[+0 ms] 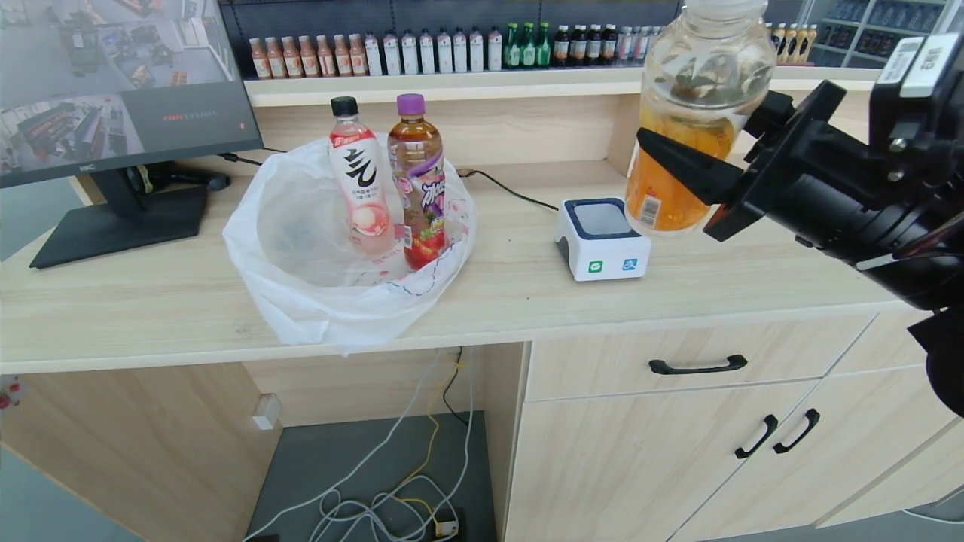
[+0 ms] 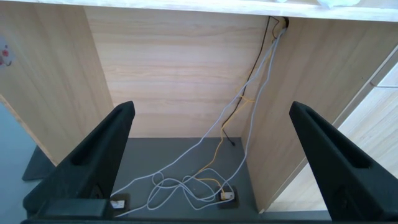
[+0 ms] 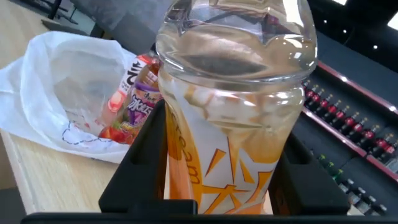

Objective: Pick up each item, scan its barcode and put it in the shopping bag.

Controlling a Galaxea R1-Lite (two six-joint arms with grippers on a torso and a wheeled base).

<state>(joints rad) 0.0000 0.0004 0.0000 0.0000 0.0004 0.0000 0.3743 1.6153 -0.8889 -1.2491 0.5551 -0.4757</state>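
My right gripper (image 1: 697, 169) is shut on an orange drink bottle (image 1: 697, 113), held upright in the air just right of the white barcode scanner (image 1: 601, 239); its barcode sits low on the label, facing the scanner's side. The right wrist view has the same bottle (image 3: 230, 124) up close between the jaws. A white plastic shopping bag (image 1: 301, 248) lies open on the counter with two bottles standing in it: a pink-white bottle (image 1: 360, 177) and a purple-capped bottle (image 1: 419, 181). My left gripper (image 2: 211, 168) hangs open in front of the counter, about level with its top.
A monitor (image 1: 113, 83) on its stand is at the counter's left. A black cable (image 1: 504, 188) runs from the scanner to the back. A shelf of bottles (image 1: 452, 49) lines the rear. Drawers and cabinet doors (image 1: 697, 366) sit under the counter's right half.
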